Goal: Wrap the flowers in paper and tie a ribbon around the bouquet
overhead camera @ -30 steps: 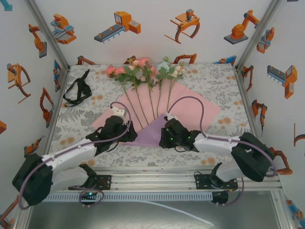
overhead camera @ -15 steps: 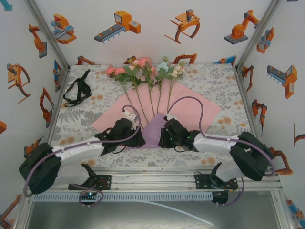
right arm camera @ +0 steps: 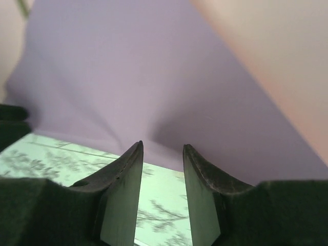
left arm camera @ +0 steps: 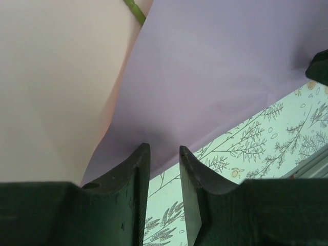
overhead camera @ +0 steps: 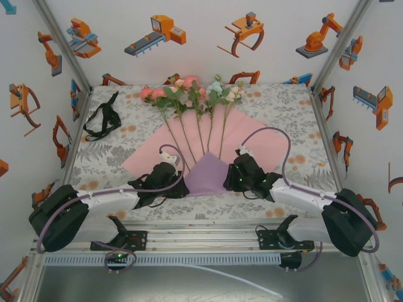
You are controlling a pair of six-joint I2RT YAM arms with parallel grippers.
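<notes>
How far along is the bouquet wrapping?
Done: the flowers lie fanned on the paper, pink face up, and its near corner is folded up, lilac side showing, over the stalk ends. In hand: the left gripper and right gripper, both open, sit at that fold's near edge. Left: rolling the sheet into a cone and tying the ribbon, lying untouched far left.

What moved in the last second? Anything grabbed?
The left hand slid nearer and rightward to the left corner of the lilac folded flap of the large pink paper sheet. The right hand pulled right off that flap, uncovering it. Both hands' jaws stand apart; nothing gripped. The pink and cream artificial flowers and black fabric ribbon stayed put.
</notes>
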